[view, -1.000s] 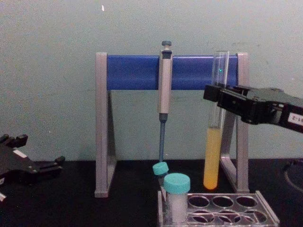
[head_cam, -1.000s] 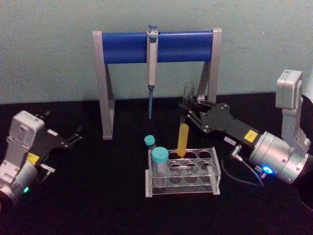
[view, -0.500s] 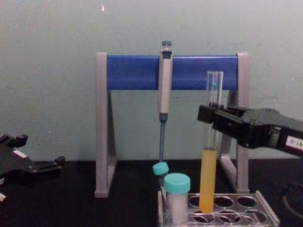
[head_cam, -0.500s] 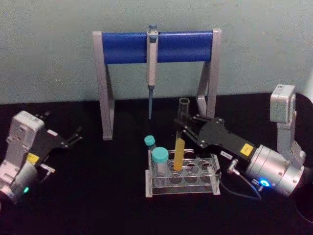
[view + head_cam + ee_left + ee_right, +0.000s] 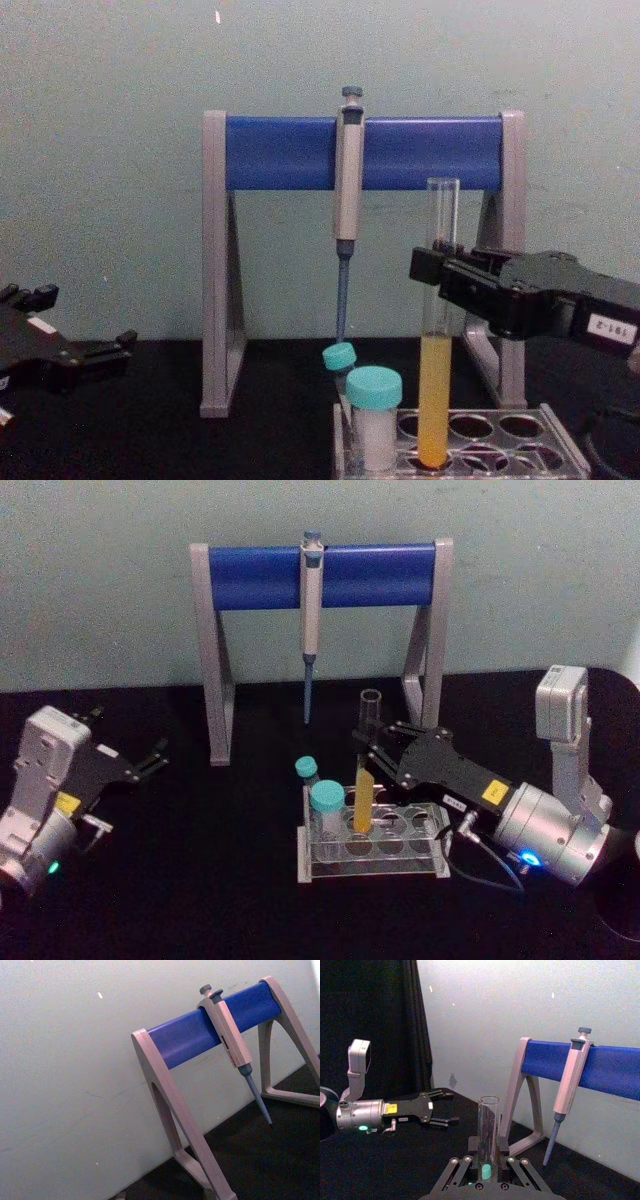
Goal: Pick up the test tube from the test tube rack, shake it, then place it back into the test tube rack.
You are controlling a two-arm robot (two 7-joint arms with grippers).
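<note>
Finding 1, grasp. My right hand (image 5: 372, 748) is clamped on the upper clear part of the test tube (image 5: 362, 795), above the yellow liquid (image 5: 434, 400). My left hand (image 5: 155, 758) rests parked at the left of the tabletop (image 5: 200, 880), fingers spread, holding nothing.

Finding 2, position. The lower end of the test tube is inside a hole of the test tube rack (image 5: 390, 860), just beside the teal-capped vial (image 5: 327, 810). In the head view it leans a little. I cannot tell whether its round bottom is seated on the rack floor.

Risks, in my judgement:
- Letting go before the bottom is seated would drop the glass the remaining way. It could crack, or liquid could splash from the open mouth.
- Pressing down while the tube leans would jam it against the hole's rim. That could tip or drag the light rack.
- Opening unevenly, or drawing back sideways, would catch the tube and rock it against the neighbouring vial.
- The tube is uncapped, so any jolt risks a spill.

Recommendation: straighten the tube, lower gently, release squarely, then retreat clear of the rim.
</note>
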